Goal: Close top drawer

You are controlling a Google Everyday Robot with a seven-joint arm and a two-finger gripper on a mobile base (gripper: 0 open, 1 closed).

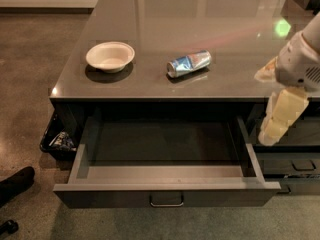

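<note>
The top drawer point(165, 196) is pulled far out under the counter; it is wide, shallow and dark grey, with paler inner walls and nothing inside that I can see. Its small loop handle point(166, 200) sits at the centre of the front. My gripper point(281, 118) hangs at the right, pale fingers pointing down, beside the drawer's right wall and above the lower drawer fronts. It holds nothing that I can see.
On the counter top point(210, 19) lie a white bowl point(110, 56) and a crushed blue can point(188, 63). Lower drawer fronts point(295, 166) are at the right. A black bin point(56, 139) stands at the left; a dark shoe point(15, 183) is on the floor.
</note>
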